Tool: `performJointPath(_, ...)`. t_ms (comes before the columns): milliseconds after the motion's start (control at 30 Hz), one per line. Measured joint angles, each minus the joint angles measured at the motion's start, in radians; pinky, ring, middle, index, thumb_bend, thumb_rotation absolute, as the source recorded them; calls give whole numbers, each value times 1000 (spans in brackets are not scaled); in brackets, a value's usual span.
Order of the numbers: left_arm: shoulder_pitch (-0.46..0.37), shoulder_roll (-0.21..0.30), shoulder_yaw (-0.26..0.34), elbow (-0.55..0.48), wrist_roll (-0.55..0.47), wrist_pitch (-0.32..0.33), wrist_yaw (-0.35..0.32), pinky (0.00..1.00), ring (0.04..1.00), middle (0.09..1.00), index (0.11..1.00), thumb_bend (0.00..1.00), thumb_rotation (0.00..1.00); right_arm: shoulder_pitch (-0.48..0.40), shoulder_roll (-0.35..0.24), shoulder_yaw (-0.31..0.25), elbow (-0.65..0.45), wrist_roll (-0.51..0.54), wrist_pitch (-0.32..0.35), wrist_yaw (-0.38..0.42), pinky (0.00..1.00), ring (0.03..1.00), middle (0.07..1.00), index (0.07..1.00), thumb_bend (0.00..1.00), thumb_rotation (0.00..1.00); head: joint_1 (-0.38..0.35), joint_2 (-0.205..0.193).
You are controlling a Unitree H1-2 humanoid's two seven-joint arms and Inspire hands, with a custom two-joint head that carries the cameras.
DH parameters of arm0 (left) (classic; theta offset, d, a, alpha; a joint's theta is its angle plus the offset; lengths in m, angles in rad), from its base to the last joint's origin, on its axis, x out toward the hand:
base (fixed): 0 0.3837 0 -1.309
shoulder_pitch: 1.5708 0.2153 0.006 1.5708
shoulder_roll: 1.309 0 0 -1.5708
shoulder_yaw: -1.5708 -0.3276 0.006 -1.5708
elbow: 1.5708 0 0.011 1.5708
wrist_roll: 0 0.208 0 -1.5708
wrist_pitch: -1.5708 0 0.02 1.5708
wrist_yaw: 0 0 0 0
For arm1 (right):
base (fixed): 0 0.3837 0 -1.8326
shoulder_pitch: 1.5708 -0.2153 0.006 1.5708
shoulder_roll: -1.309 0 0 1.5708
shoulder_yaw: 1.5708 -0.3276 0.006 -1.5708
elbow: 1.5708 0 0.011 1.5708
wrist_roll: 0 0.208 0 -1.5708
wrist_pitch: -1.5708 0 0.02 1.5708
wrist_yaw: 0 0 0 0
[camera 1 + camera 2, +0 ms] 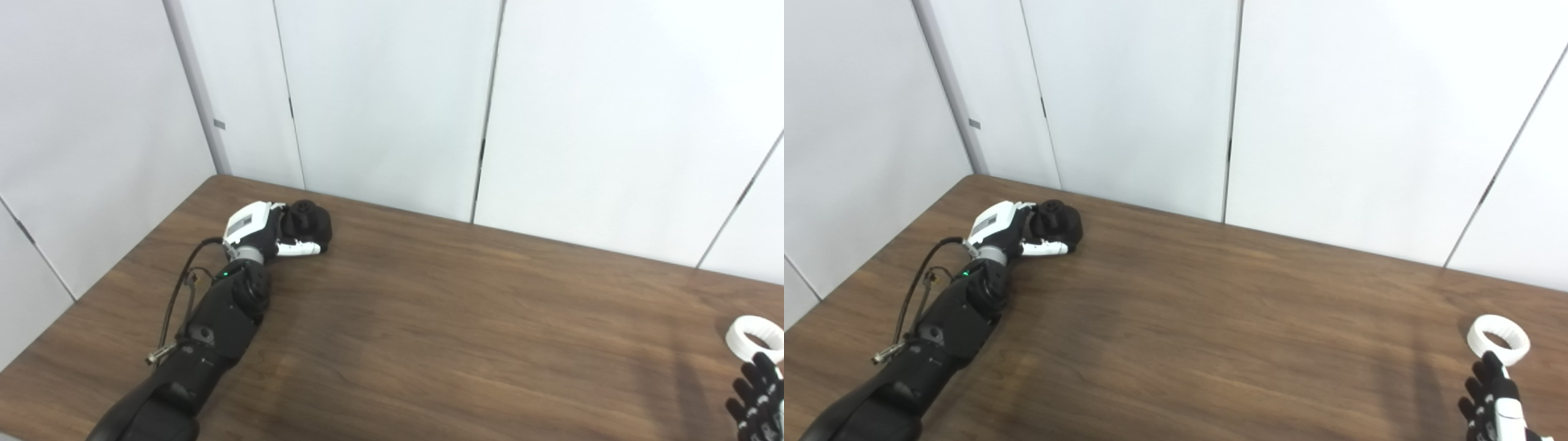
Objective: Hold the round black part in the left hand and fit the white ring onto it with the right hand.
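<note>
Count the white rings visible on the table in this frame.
1. The white ring lies flat near the table's right edge, just beyond the fingertips of the right robot hand. None other shows.

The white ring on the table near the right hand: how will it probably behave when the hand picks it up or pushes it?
The white plastic-looking ring keeps a clean round shape, so it is probably stiff. It lies flat on the brown wooden table, so a push would likely slide it, not roll it. It looks hollow and thin-walled, likely light; the right hand might knock it away easily.
</note>
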Motion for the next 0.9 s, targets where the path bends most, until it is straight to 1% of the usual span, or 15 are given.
performJointPath(167,-6,0,-9,8,0,0,7,1000,1000,957,844,1000,509,0,-4,9,0,5,2,11,1000,1000,1000,1000,391,1000,-3,2)
performJointPath(267,-8,0,-9,9,0,0,10,1000,1000,951,828,1000,512,0,-4,8,-10,3,33,6,1000,1000,1000,1000,391,1000,-3,2)
performJointPath(367,-10,0,-9,17,0,-2,17,1000,1000,945,817,1000,514,0,-3,8,-22,4,46,-6,1000,1000,1000,1000,386,1000,-5,3)
performJointPath(433,-13,-1,-9,34,0,-3,21,1000,1000,943,815,1000,517,0,-3,8,-28,7,46,-12,1000,1000,1000,1000,385,1000,-5,3)
performJointPath(567,-13,-2,-9,35,-3,-2,21,1000,1000,945,821,1000,512,0,-3,14,-28,7,46,-22,1000,1000,1000,1000,391,1000,-6,5)
performJointPath(767,-14,-4,-11,35,-3,-2,21,1000,1000,948,828,1000,525,1,-3,19,-29,11,46,-37,1000,1000,1000,1000,376,1000,-9,6)
performJointPath(900,-17,-5,-12,39,-5,-3,21,1000,1000,949,830,1000,517,1,-4,22,-29,11,46,-43,1000,1000,1000,1000,354,1000,-9,8)
